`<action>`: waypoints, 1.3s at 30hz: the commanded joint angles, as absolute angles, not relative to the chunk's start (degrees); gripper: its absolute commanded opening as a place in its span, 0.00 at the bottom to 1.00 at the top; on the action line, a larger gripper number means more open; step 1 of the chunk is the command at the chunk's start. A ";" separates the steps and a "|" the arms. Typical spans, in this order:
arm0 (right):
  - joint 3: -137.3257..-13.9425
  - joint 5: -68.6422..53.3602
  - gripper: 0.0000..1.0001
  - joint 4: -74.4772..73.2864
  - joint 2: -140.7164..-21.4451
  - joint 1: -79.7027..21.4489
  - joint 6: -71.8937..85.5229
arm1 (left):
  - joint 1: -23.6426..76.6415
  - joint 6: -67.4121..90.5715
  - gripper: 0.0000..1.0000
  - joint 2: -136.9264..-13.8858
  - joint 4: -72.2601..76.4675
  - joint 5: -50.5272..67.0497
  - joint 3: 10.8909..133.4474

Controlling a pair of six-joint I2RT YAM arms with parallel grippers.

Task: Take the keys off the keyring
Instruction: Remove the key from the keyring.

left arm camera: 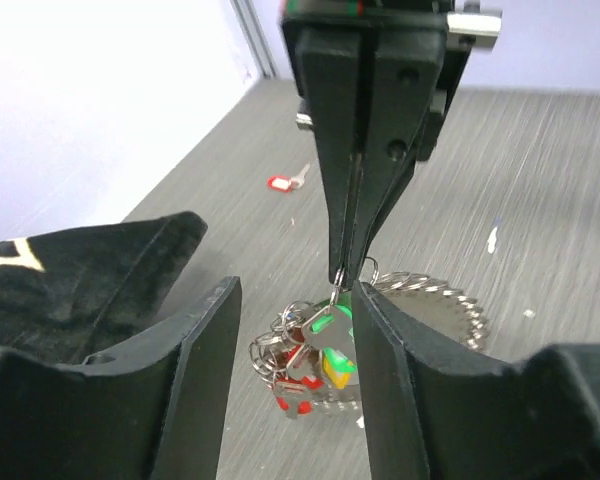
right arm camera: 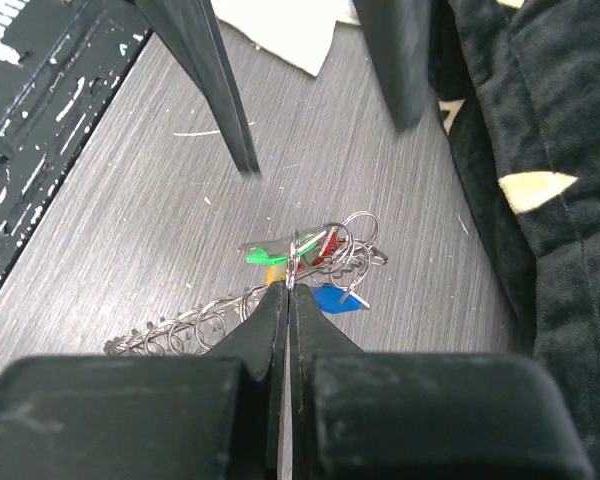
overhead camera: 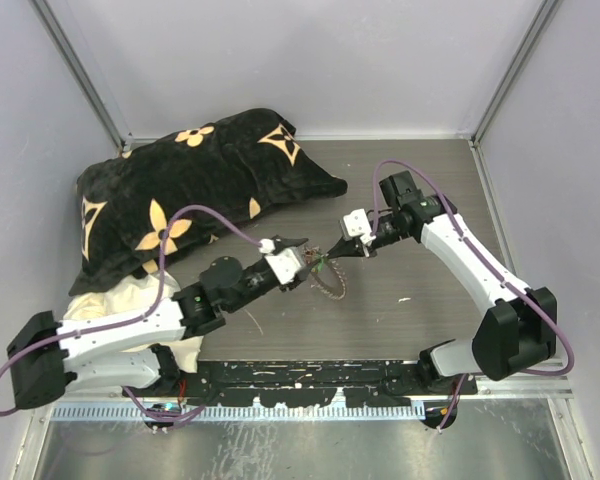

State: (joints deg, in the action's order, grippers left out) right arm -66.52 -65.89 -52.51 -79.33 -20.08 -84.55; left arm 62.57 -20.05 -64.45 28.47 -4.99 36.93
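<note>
Between spread left gripper fingers, keys at pinched right gripper tips

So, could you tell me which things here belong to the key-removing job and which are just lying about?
Job: keyring, keys, loose red-headed key, left gripper, right gripper.
Lying about: black flower-patterned pillow, cream cloth, white scrap.

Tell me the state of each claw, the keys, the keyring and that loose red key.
keys, bunched, not yet off the keyring.
keyring, coiled, pinched at one end.
loose red key, lying flat, apart from the rest.
left claw, open, hovering by the keys.
right claw, shut on the keyring beside the keys.
</note>
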 commanded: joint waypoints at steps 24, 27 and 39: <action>-63.39 -78.66 0.01 -54.92 -74.92 -17.26 -88.03 | 58.29 -15.36 0.46 -55.98 17.33 12.55 38.50; -63.46 -78.56 0.01 -55.68 -75.01 -17.27 -88.95 | 58.10 -22.17 0.44 -58.52 17.12 16.82 38.97; -63.54 -78.18 0.01 -57.23 -75.27 -17.24 -91.23 | 56.27 -23.95 0.35 -65.01 19.90 19.02 42.77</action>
State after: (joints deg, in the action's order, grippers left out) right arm -63.02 -74.50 -56.82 -77.17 -17.43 -89.52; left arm 56.86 -23.73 -64.45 13.93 16.86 39.16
